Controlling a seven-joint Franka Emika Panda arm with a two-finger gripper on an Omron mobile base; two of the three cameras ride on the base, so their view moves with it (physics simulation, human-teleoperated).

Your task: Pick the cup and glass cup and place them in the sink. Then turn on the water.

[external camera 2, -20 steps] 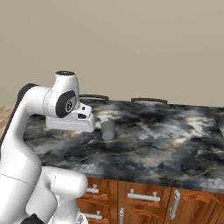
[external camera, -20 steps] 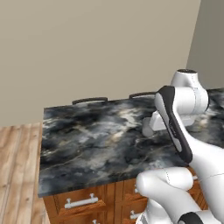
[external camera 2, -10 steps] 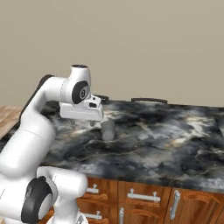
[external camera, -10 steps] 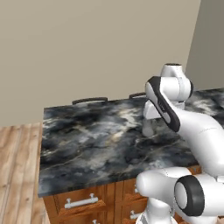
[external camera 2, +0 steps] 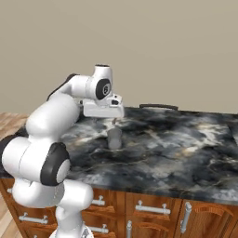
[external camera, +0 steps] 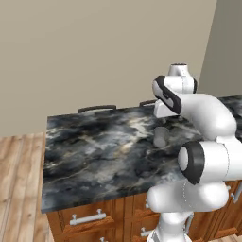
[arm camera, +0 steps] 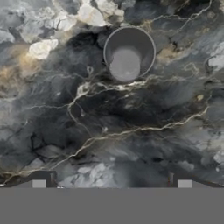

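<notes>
The glass cup (external camera: 160, 137) is a small grey see-through tumbler standing upright on the dark marble counter (external camera: 94, 151). It also stands on the counter just below my hand in the right base view (external camera 2: 114, 138). My gripper (external camera 2: 114, 122) hangs a little above the glass cup, pointing down. Seen from the hand, the glass cup (arm camera: 129, 54) lies at the upper middle, looked into from above. My gripper (arm camera: 111, 183) is open, nothing between its fingertips (arm camera: 39, 183), and stands apart from the glass. The cup, the sink and the water are out of view.
Two dark chair backs (external camera: 97, 108) (external camera 2: 158, 107) rise behind the counter's far edge. Wooden drawers with metal handles (external camera 2: 151, 209) sit under the counter front. The counter ends at the left above a wood floor (external camera: 19, 179).
The arm has shifted a short way over the counter, bringing the hand from beside the glass cup to just above it. The jaws stayed open.
</notes>
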